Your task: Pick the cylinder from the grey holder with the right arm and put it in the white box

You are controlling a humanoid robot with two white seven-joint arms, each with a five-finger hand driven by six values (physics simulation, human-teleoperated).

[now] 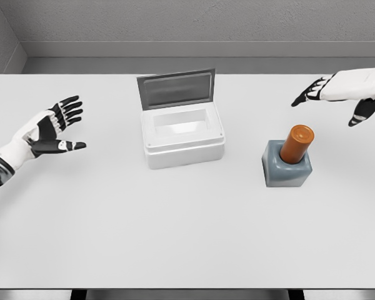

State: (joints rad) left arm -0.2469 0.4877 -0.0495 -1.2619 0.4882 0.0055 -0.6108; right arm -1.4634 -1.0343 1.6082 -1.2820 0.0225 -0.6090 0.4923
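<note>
Orange cylinder sits tilted in the grey block holder, right of the white open-lidded box. Your right hand hovers behind it, fingers spread, empty. Come down crooked and you'll likely tip the holder.

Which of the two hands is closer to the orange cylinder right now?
The right hand, hovering open just above and behind the orange cylinder; the left hand is far across the table.
</note>
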